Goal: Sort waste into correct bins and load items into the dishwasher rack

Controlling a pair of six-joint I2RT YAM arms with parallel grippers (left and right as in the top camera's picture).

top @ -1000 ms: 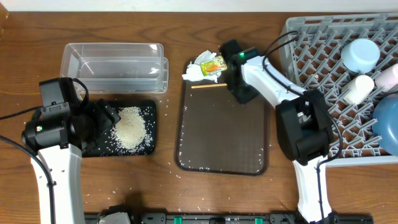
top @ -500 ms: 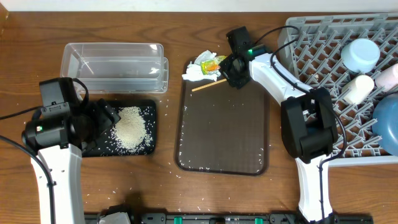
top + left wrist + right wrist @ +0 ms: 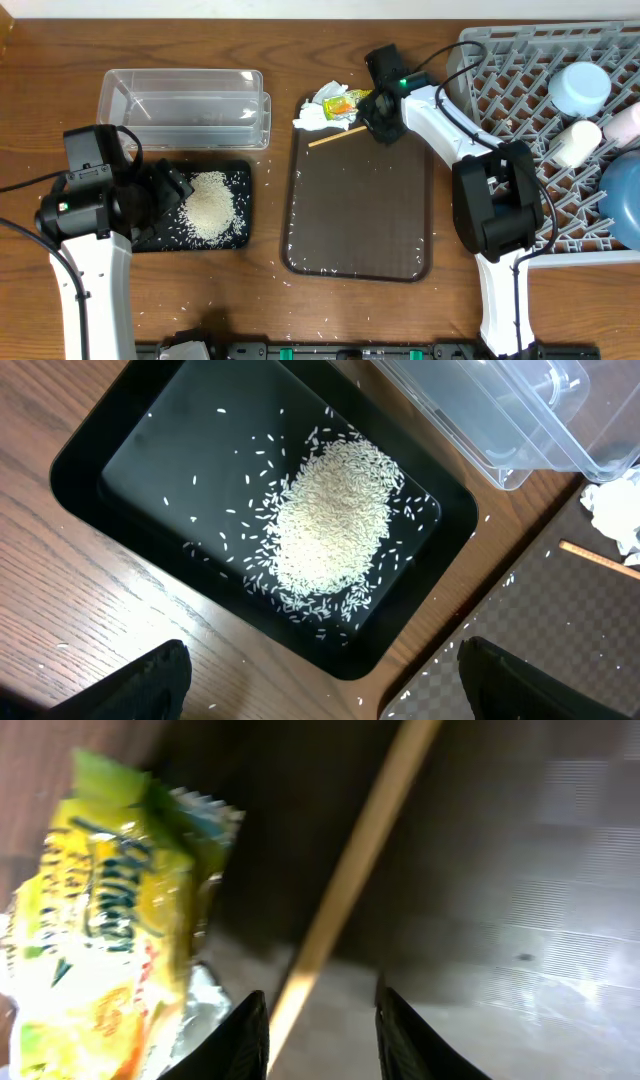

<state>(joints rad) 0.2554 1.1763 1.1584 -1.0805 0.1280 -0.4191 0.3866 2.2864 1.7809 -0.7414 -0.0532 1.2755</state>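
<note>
Four dishes (image 3: 580,88) sit in grey lattice rack (image 3: 500,80), upper right; crumpled white napkin (image 3: 312,118), yellow wrapper (image 3: 343,103) unsorted; part-open right gripper (image 3: 325,1025) straddles wooden chopstick (image 3: 335,136), ungripped.

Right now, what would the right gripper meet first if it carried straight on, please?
Most likely the wooden chopstick, which lies between the right gripper's open jaws on the brown serving tray; the snack wrapper sits off to one side. Depth is unclear.

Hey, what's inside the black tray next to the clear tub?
A heap of white rice sits in the black tray, with loose grains scattered around it. Nothing else shows. From overhead, the left arm covers the tray's left edge.
</note>
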